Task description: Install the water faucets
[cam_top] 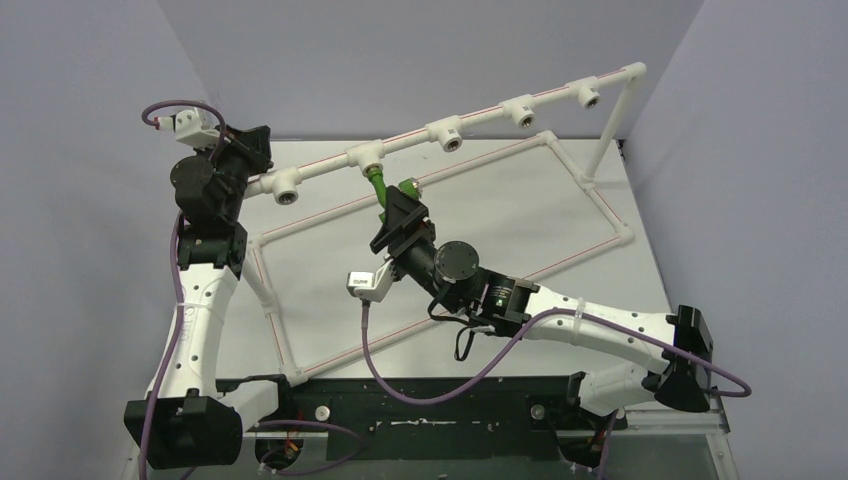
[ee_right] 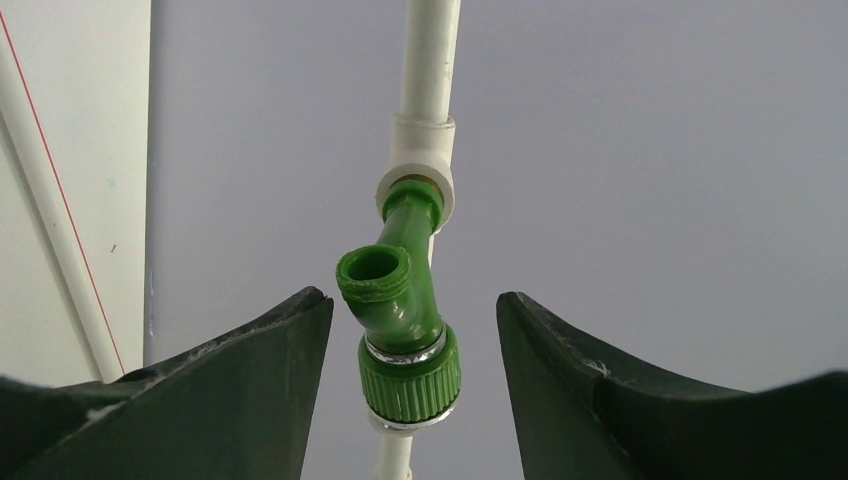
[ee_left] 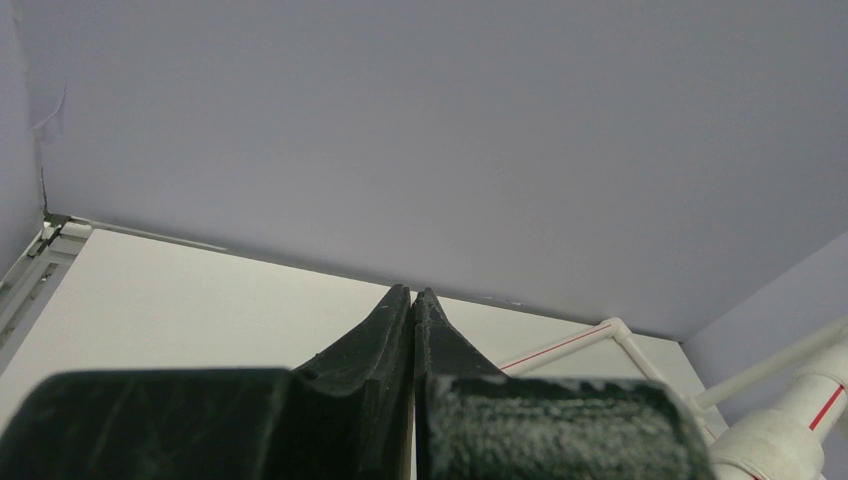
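Note:
A bright-green water faucet (cam_top: 379, 187) (ee_right: 400, 320) hangs from a white tee fitting (cam_top: 364, 156) (ee_right: 418, 160) on the raised white pipe (cam_top: 490, 113). Its threaded spout mouth faces the right wrist camera, with the ribbed green collar below. My right gripper (cam_top: 392, 200) (ee_right: 412, 297) is open, one finger on each side of the faucet with a gap on both sides. My left gripper (cam_top: 255, 143) (ee_left: 412, 292) is shut on nothing, up by the pipe's left end.
The raised pipe carries more open tee fittings (cam_top: 452, 135) (cam_top: 520, 112) (cam_top: 586, 96) and one at its left end (cam_top: 285, 190). A rectangular white pipe frame (cam_top: 600, 215) lies on the table. Purple walls close in behind and at both sides.

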You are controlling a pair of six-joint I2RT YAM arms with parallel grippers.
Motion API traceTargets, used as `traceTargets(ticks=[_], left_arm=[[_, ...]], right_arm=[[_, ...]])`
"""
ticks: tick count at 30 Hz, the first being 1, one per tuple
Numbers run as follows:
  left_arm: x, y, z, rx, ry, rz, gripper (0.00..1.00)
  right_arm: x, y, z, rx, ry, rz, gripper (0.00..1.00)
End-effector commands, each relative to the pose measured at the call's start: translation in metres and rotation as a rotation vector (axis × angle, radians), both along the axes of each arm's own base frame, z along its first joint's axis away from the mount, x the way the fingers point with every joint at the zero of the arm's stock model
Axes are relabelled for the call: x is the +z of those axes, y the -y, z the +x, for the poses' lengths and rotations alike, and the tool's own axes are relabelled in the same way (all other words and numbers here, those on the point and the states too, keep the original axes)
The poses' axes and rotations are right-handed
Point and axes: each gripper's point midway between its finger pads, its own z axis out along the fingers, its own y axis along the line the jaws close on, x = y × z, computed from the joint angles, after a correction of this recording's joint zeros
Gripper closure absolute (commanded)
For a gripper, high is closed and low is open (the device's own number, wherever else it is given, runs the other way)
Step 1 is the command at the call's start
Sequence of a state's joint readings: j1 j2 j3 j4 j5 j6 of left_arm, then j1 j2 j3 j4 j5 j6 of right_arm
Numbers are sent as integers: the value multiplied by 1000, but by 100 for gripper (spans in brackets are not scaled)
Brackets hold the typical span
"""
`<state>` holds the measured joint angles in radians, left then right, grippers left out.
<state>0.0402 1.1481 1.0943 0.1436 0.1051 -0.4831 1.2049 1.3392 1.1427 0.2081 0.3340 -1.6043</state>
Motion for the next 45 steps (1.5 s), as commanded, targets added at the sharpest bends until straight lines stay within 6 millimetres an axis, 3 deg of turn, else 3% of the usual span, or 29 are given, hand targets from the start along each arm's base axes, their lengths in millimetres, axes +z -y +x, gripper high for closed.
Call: traceTargets(ticks=[1,5,12,15,23,31,45], left_arm=[[-182,-3,-11,-2,-569,-31,100],[-182,-2,-10,-6,-570,-34,100],[-184,-2,-9,-9,-574,-37,100],[-184,-2,-9,-9,-575,-40,100],[-183,-3,-9,-8,-574,-41,100],[-183,-3,-9,-10,-573,-43,100],[-182,-2,-10,-13,-570,-46,100]], right_arm=[[17,-4,1,17,17,87,39],[16,-5,5,14,17,91,41],[14,-6,11,11,11,97,55],[14,-8,12,12,10,106,64],[15,-7,14,-3,0,140,100],[31,-9,7,23,-73,357,100],[45,3,10,56,-327,970,100]])
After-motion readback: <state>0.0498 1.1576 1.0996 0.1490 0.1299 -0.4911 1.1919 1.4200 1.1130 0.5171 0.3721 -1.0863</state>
